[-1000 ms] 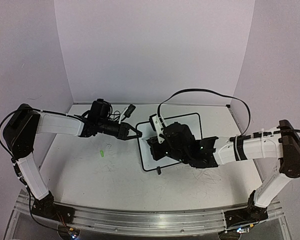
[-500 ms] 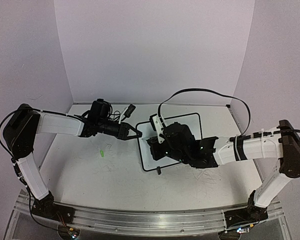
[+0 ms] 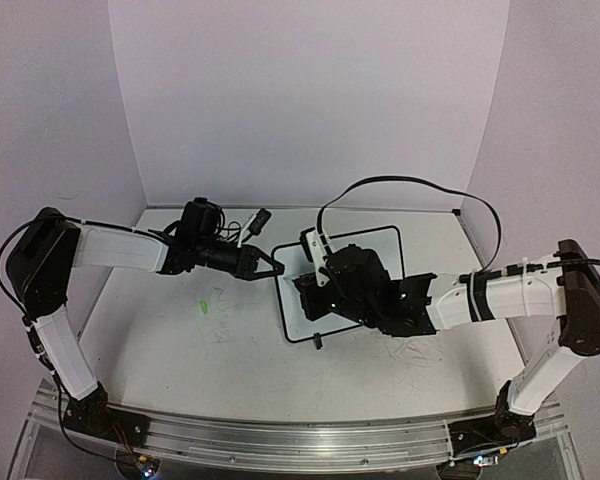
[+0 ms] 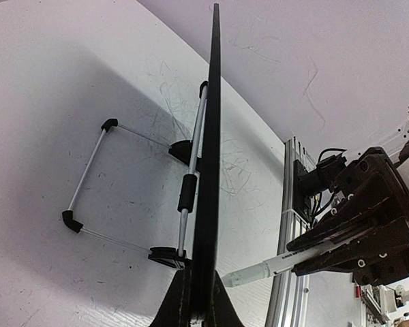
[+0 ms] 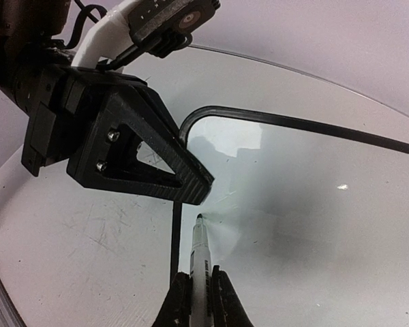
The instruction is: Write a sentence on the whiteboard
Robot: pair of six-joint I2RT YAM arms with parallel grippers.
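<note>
At centre of the top view, a small rectangular white board with thin black frame (image 3: pixel 375 243) stands propped on a thin wire stand (image 4: pixel 88 172) on the scribbled white counter (image 3: pixel 180 340). The left end effector (image 3: pixel 273 268) is pressed together on the board's left edge. The board shows edge-on in the left wrist view. The right end effector (image 5: pixel 196 291) pinches a white marker pen (image 5: pixel 200 248), with its tip right at the board face near the left rim.

Small black-framed whiteboard (image 3: pixel 380 250), propped tilted on wire stand (image 4: pixel 188 194), middle of table (image 3: pixel 230 370).
</note>
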